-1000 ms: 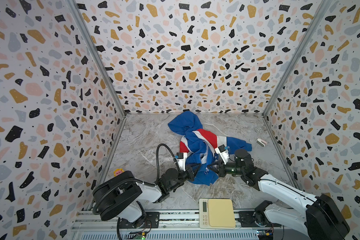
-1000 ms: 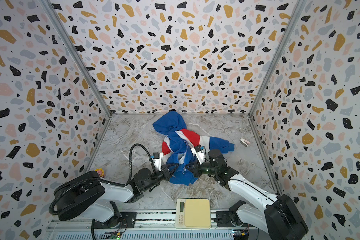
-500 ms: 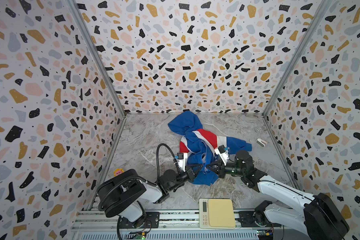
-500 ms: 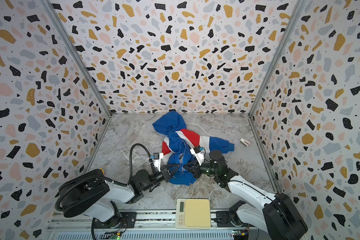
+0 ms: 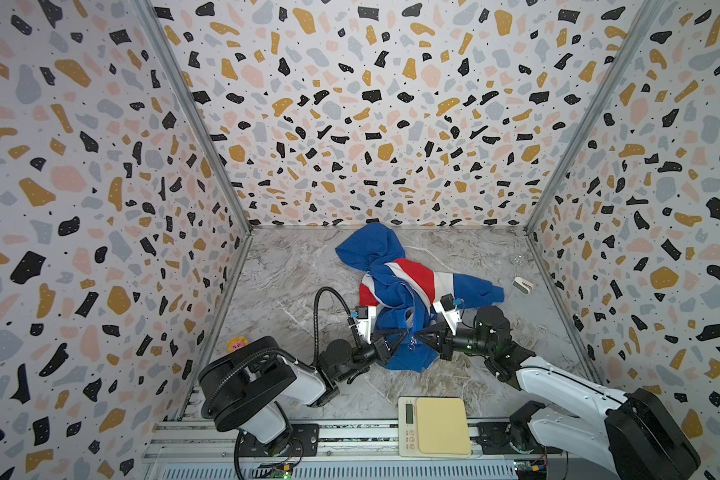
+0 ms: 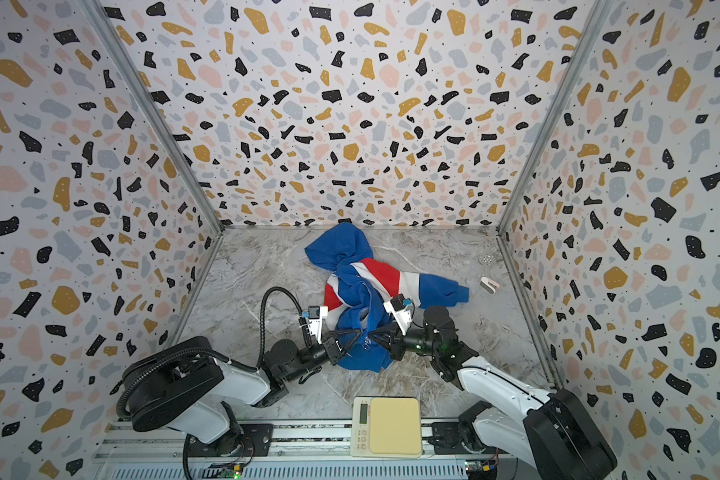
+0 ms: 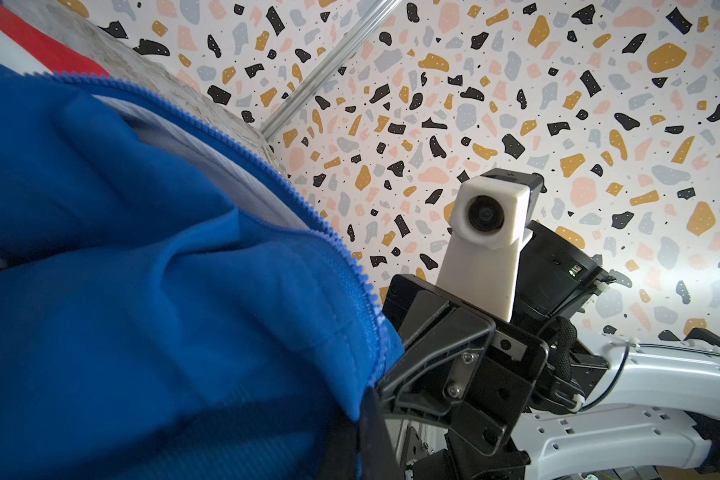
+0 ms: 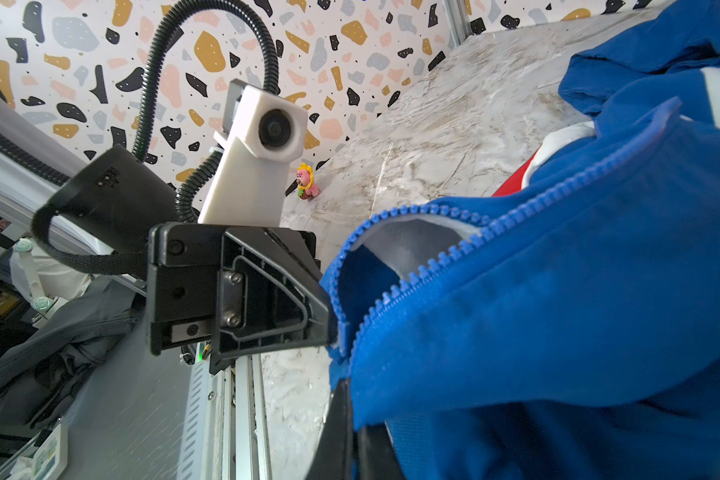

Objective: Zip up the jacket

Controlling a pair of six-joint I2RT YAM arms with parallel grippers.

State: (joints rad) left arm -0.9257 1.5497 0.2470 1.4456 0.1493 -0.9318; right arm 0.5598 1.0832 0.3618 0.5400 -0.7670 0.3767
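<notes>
Twin overheads; opposed wrist close-ups of jacket (image 7: 142,291)

Speckled terrazzo walls (image 5: 350,104) — three sides — around a marbled floor (image 5: 292,270) (grey-veined)

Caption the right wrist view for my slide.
Blue jacket, zipper open, pinched at its edge by the jaws of the left arm; toy figure on the marble table behind.
</notes>
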